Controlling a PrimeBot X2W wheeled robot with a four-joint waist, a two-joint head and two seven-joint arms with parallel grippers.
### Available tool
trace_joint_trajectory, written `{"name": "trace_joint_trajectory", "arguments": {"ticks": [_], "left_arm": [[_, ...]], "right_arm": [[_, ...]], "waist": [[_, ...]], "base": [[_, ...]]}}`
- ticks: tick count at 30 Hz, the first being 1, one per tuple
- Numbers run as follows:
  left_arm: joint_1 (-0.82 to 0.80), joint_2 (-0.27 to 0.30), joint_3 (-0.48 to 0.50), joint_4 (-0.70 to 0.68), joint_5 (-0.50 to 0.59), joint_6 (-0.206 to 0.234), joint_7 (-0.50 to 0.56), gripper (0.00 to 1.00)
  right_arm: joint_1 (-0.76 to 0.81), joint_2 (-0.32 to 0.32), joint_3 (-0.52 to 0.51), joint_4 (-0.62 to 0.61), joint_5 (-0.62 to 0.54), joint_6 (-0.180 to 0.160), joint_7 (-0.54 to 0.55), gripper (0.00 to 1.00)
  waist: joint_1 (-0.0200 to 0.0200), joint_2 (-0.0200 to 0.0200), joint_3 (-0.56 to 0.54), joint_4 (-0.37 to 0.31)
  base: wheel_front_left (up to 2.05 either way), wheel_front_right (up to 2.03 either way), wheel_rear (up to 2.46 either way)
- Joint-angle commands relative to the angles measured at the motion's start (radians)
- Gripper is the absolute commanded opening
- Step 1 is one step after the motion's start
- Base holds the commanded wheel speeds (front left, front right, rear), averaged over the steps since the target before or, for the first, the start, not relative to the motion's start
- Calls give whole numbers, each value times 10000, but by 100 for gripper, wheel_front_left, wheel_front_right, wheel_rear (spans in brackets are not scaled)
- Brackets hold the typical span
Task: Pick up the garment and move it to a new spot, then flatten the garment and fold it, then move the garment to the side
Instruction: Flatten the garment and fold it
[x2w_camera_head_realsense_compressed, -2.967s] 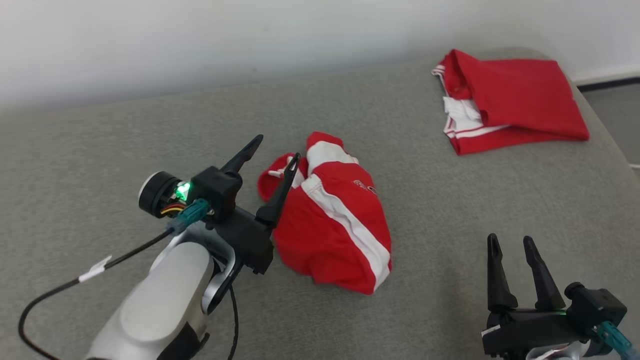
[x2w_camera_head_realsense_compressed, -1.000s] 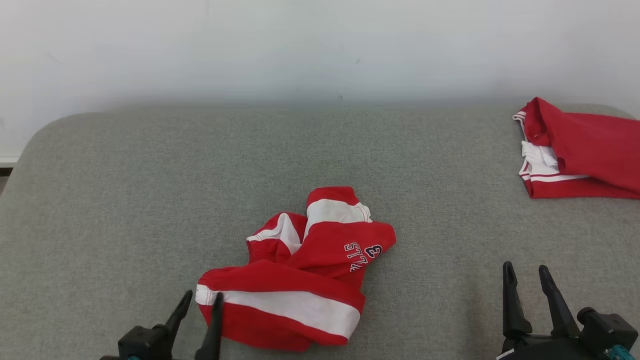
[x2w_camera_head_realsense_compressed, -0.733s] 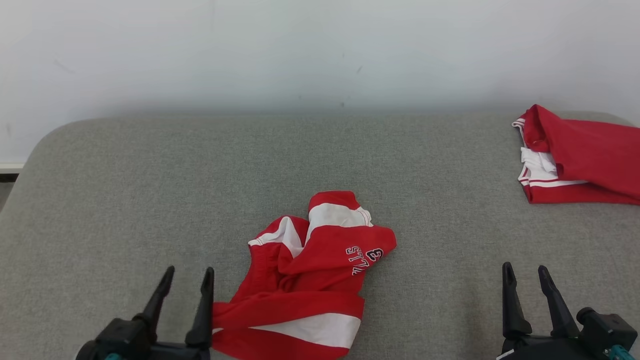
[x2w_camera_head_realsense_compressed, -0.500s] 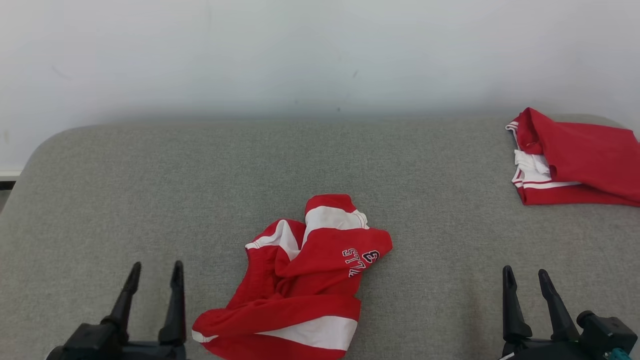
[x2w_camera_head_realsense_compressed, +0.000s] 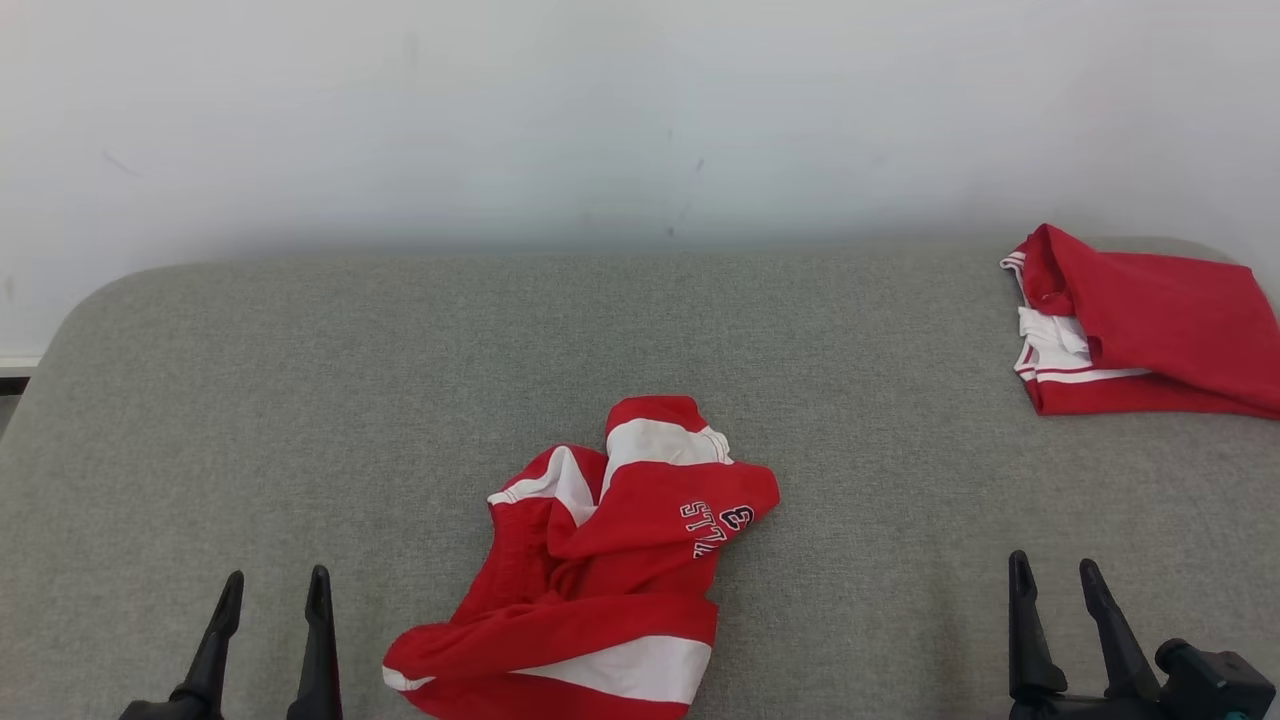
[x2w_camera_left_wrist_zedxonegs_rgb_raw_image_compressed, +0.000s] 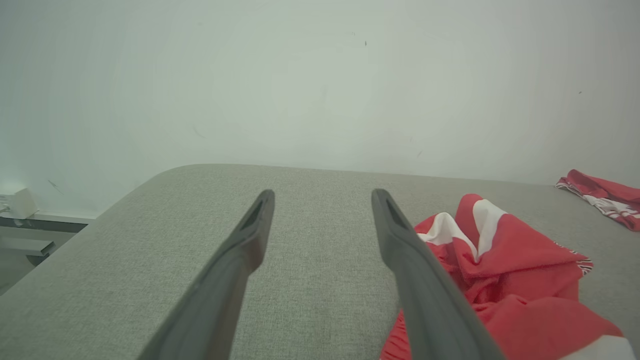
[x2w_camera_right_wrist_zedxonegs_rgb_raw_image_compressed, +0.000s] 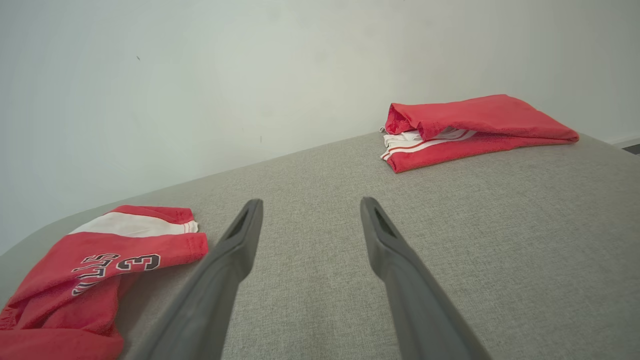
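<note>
We had the left claw (x2w_camera_head_realsense_compressed: 277, 575) and the right claw (x2w_camera_head_realsense_compressed: 1052, 560) low at the near edge of the grey bench (x2w_camera_head_realsense_compressed: 300, 400), each with its fingers spread wide and holding nothing. The garment (x2w_camera_head_realsense_compressed: 600, 570), red with white bands and dark lettering, lay crumpled in a heap between them, nearer the left claw and touching neither. A second red garment (x2w_camera_head_realsense_compressed: 1150, 330), neatly folded, sat well apart at the far right. With the heap loose and unheld, we judged the step in hand to be the flattening, though we could not tell whether this was its new spot. The next move called for the right claw alone to take the right edge of the heap.
</note>
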Motion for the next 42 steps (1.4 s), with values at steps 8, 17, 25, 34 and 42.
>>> {"name": "trace_joint_trajectory", "arguments": {"ticks": [8, 17, 25, 34, 42], "left_arm": [[-181, -350, 123, 87, 421, -270, -29, 100], [-486, -706, 151, 287, 637, -593, -29, 100], [-887, -931, -134, 410, 786, -697, -29, 100], [-1139, -1069, -222, 659, 740, -780, -29, 100], [-1184, -1145, -215, 804, 739, -775, -29, 100]], "right_arm": [[-305, -256, 662, 298, 1, -31, -39, 100], [-2309, -527, 2102, 1998, 90, -29, 40, 100], [-4477, -819, 2746, 4633, -33, -31, 147, 100], [-5640, -910, 3263, 6994, -19, -31, 378, 100], [-6006, -553, 3705, 8453, 585, -29, 843, 0]], "waist": [[0, 0, 57, 350], [0, 0, 410, 1030], [0, 0, 842, 1832], [0, 0, 1005, 2318], [0, 0, 938, 2478]], "base": [[0, 0, 0], [0, 0, 0], [0, 0, 0], [0, 0, 0], [0, 0, 0]]}}
